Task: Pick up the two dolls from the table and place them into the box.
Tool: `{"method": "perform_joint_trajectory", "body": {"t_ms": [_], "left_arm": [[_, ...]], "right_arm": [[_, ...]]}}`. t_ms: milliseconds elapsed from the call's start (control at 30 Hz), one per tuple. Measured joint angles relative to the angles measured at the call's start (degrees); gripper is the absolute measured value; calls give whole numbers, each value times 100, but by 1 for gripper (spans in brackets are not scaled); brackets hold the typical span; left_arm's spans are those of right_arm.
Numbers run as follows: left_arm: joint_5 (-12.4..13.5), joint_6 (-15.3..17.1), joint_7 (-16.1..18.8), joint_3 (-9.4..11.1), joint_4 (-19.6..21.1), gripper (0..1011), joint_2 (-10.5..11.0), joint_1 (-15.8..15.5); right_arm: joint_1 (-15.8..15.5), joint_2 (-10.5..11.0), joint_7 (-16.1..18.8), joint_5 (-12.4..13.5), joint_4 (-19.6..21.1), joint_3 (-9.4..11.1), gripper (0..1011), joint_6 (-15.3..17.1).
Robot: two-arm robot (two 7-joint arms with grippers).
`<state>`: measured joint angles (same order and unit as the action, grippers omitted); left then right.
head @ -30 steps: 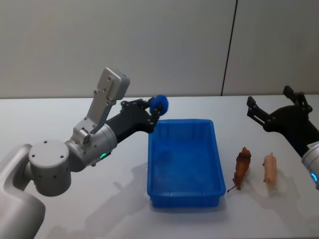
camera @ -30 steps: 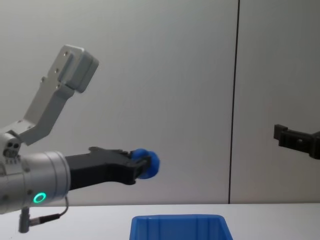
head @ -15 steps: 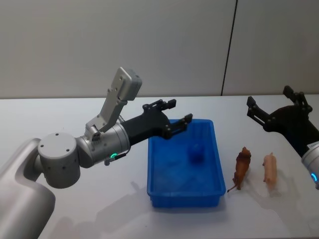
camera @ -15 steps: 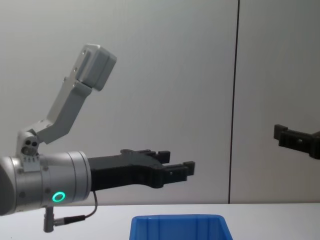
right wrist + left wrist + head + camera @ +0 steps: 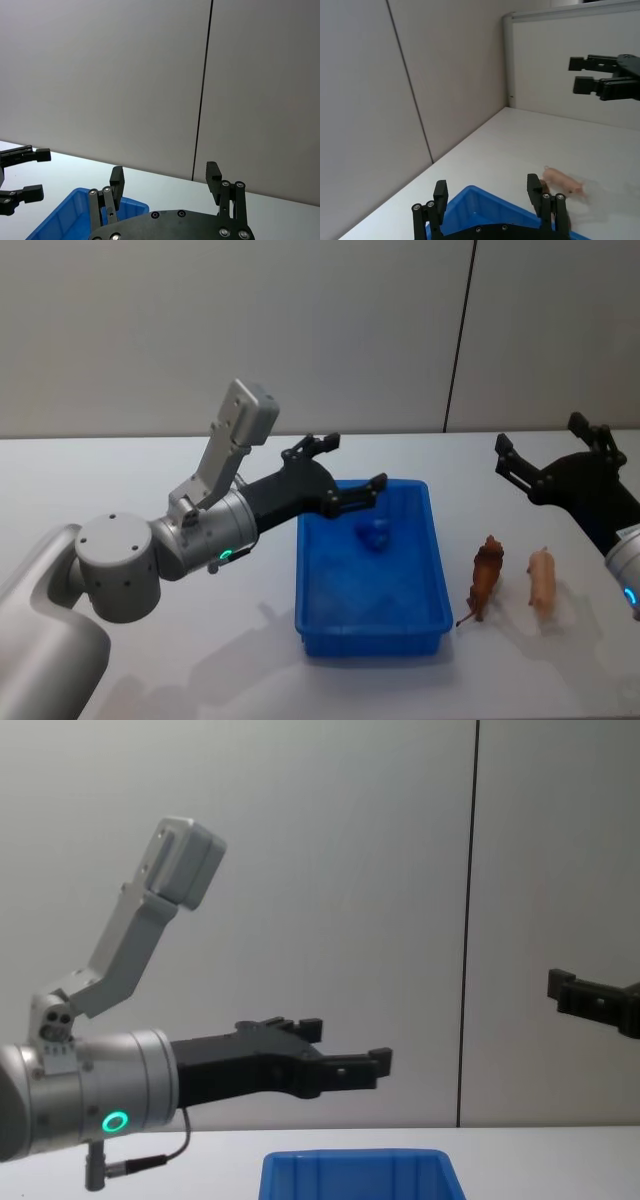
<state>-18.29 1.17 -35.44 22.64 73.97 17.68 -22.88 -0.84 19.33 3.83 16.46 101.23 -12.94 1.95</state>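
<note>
The blue box [image 5: 368,642] sits mid-table, and a small blue doll [image 5: 375,533] lies inside near its far end. My left gripper [image 5: 348,465] hovers open and empty above the box's far left corner; it also shows in the chest view [image 5: 340,1055]. A brown animal doll [image 5: 486,575] and a pink pig doll [image 5: 541,580] lie on the white table [image 5: 150,660] right of the box. My right gripper [image 5: 548,445] hangs open and empty in the air beyond them. From the left wrist, the pink doll [image 5: 562,181] lies past the box rim [image 5: 470,192].
A grey wall with a dark vertical seam [image 5: 458,335] stands behind the table. Bare tabletop lies left of the box under my left arm. In the right wrist view the box [image 5: 75,210] lies ahead, with the left gripper [image 5: 20,180] beyond it.
My left gripper moved over the box, opened and let go of the blue doll, which dropped into the box and shifted toward its far end. The right arm stayed still.
</note>
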Motion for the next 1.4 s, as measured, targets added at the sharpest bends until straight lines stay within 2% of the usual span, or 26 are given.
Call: {"method": "perform_joint_trajectory", "body": {"t_ms": [433, 633, 1000, 1400], "left_arm": [[276, -463, 905, -68, 98, 1001, 142, 214], [385, -599, 1168, -93, 121, 1001, 187, 274], [480, -729, 1413, -115, 143, 1001, 230, 332], [525, -784, 1524, -125, 152, 1001, 249, 361]], "right_arm": [[0, 0, 0, 0, 0, 0, 1001, 0], [0, 0, 0, 0, 0, 0, 1001, 0], [-20, -3, -53, 9, 0, 12, 1001, 50], [-146, -9, -404, 133, -23, 60, 1001, 364]]}}
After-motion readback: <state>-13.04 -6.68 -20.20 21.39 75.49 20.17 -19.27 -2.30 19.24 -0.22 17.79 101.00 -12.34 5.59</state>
